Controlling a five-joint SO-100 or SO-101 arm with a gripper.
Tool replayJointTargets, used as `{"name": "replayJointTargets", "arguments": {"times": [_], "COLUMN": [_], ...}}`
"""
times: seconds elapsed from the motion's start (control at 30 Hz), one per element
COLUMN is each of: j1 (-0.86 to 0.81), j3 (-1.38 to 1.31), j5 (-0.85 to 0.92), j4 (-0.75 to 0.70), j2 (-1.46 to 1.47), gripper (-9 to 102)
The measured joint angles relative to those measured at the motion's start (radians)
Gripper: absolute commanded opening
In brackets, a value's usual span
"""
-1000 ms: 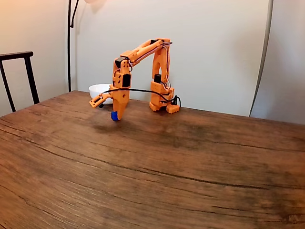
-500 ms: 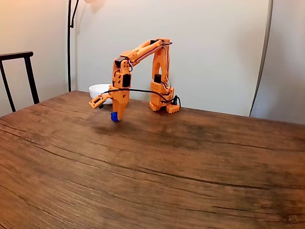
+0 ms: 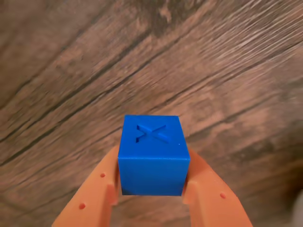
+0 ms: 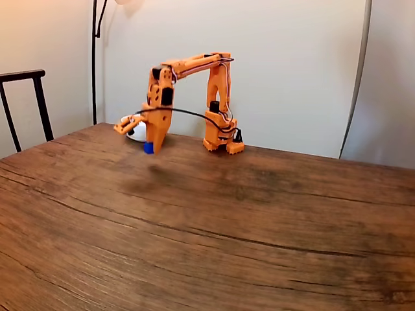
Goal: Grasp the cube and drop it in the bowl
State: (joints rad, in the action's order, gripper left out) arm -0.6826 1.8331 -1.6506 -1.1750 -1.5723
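**K:** Chair (image 4: 26, 103) sat at far left of the fixed view, off the table's edge, not part of the job. Next to the right, the bowl (image 4: 135, 131) was at the back of the table (image 4: 259, 240), mostly hidden behind the arm (image 4: 188, 65).

**R:** And the claw?

**K:** Claw (image 4: 149, 148) hung just in front of the bowl, pointing down, clamped on the cube (image 4: 148, 148). Cube was clear of the wood, with a soft shadow on the table below it. My read: not yet lifted high enough to clear the bowl's rim on the way across.

**R:** Was the grip solid?

**K:** Looked so in the wrist view. Two orange fingers (image 3: 97, 198) pressed flat against the cube's (image 3: 154, 156) left and right faces, touching both, low on the sides. The cube sat square between them, not tilted. Opposite flat faces make sense, since there's nothing to roll or pivot.

**R:** What about the cube itself?

**K:** It was bright blue, solid, sharp-edged, with fine print lines on the front face. An X was sunk into the top face. It was about as wide as the claw tip.

**R:** How far along was the job?

**K:** I'd say the grasp was done and the drop not yet. Cube wasn't over the bowl as far as the fixed view showed, but depth was hard to judge from that angle. At far right there was only bare table and wall.
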Motion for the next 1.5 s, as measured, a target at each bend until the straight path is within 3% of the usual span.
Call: {"name": "replayJointTargets", "arguments": {"times": [0.37,0.93,1.13,1.5], "j1": [-0.017,-0.021,-0.158,-0.578], "j3": [-0.107,-0.109,-0.109,-0.109], "j5": [-0.058,-0.078,-0.153,-0.264], "j4": [-0.219,-0.4,-0.4,-0.4], "j2": [-0.207,-0.568,-0.653,-0.738], "gripper": [4,5,5,5]}}
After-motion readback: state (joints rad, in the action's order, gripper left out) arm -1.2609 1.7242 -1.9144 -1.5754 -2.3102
